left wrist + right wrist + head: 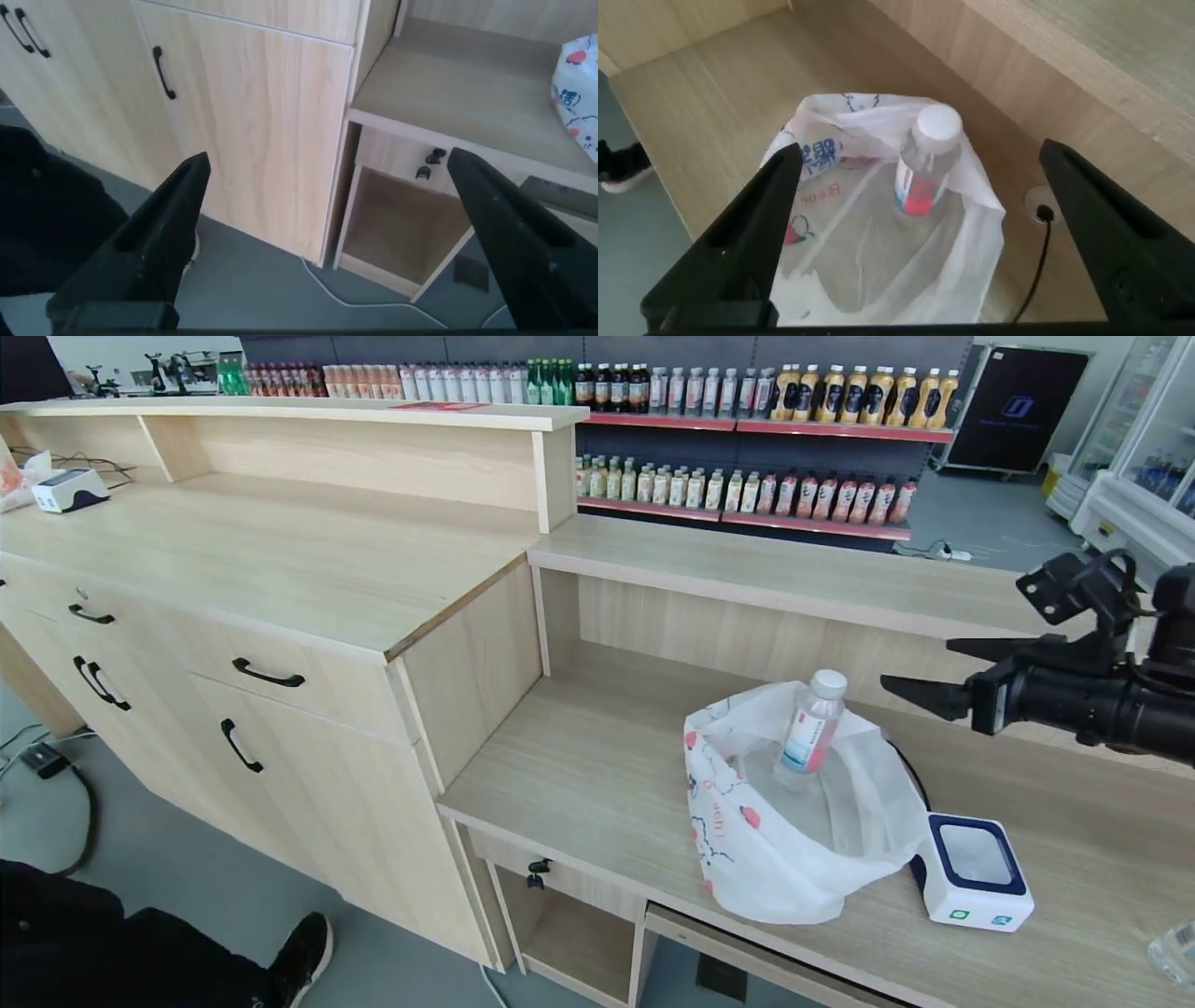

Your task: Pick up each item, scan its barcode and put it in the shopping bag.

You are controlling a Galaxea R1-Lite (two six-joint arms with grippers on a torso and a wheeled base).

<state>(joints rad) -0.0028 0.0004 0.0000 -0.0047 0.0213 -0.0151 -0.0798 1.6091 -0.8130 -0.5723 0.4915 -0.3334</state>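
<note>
1. Worktop [597, 756]: carries the bag, the scanner and a second item. The bag sits near the front edge, so a snagged pull could drag it off.
2. Bag [775, 859]: white, soft, mouth open, walls slumped and unsupported. Risk: the rim folds inward and closes the mouth to the next item, or a jaw tip catches the fabric.
3. Right jaws: spread wide and empty, above and to the right of the bag. Risk: a low pass from here strikes the bottle cap.
4. Left jaws: spread wide and empty, off the worktop, over the floor by the cupboard. From there they cannot steady the bag.
5. Scanner [976, 873]: just beside the bag's right side, window up. Risk: loose fabric spreads over the window and spoils a read.
6. Bottle [812, 723]: inside the bag, leaning, cap above the rim. Risk: it topples when another item drops in, or it blocks the opening.
7. Second item [1174, 952]: clear, cut off by the view's edge, well apart from the bag; kind unconfirmed. Risk: a smooth body may slip in the grasp.
</note>
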